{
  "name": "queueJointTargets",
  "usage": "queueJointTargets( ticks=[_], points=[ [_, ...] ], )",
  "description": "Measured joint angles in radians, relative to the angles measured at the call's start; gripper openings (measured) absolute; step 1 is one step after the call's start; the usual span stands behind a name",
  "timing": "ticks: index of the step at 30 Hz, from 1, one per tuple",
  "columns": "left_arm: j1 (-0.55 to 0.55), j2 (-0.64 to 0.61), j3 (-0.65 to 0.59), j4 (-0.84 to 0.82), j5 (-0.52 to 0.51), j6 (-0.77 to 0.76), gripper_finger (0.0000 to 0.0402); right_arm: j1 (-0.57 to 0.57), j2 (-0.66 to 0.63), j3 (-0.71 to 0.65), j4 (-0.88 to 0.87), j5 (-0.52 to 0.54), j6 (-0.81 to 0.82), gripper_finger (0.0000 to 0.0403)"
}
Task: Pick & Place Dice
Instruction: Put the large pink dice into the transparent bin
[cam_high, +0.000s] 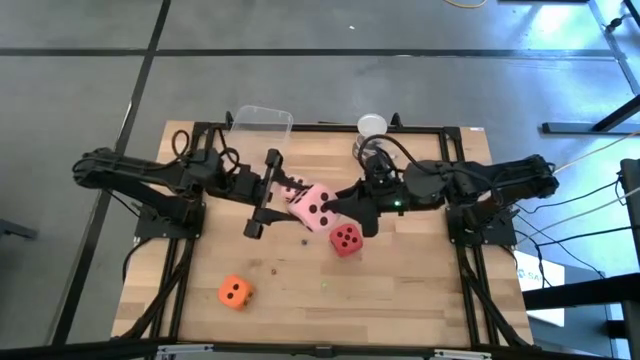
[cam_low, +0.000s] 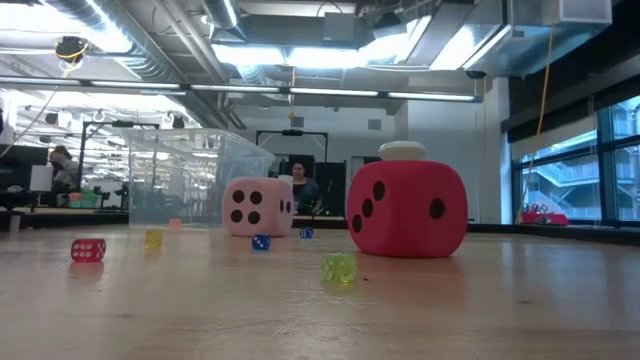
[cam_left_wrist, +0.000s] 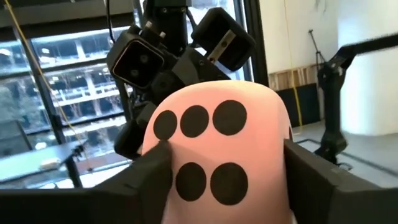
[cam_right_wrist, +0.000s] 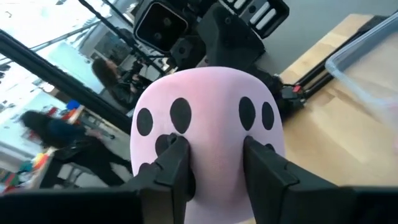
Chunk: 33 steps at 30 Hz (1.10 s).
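soft pink die (cam_high: 318, 207) squeezed between right end effector (cam_high: 335, 207) and left end effector (cam_high: 290, 195)

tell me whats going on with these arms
The right gripper has its jaws shut on a pale pink die over the middle of the table, and the left gripper meets the same die from the opposite side, like a handover. A red die and an orange die sit untouched.
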Motion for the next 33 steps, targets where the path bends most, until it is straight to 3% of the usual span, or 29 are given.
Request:
queueJointTargets(
  ticks=[15,17,22,25,27,33],
  points=[
    [0.001,-0.005,0.001,-0.042,0.013,-0.031,0.0201,-0.004,0.004,-0.002,0.000,0.002,-0.016,0.0112],
    [0.001,-0.015,0.001,-0.055,0.011,-0.035,0.0200,-0.004,0.005,-0.002,0.001,0.002,-0.022,0.0141],
    [0.001,-0.031,0.000,-0.104,0.006,-0.063,0.0194,-0.004,0.010,-0.002,0.005,-0.021,-0.034,0.0263],
    [0.000,-0.045,-0.001,-0.111,0.000,-0.062,0.0155,-0.005,0.011,-0.002,0.011,-0.025,-0.032,0.0315],
    [0.001,-0.047,-0.001,-0.121,-0.017,-0.057,0.0119,-0.006,0.011,-0.004,-0.014,-0.020,-0.021,0.0335],
    [0.000,-0.059,-0.001,-0.130,-0.042,-0.055,0.0116,-0.005,0.011,-0.005,-0.036,-0.021,0.015,0.0344]
  ],
)
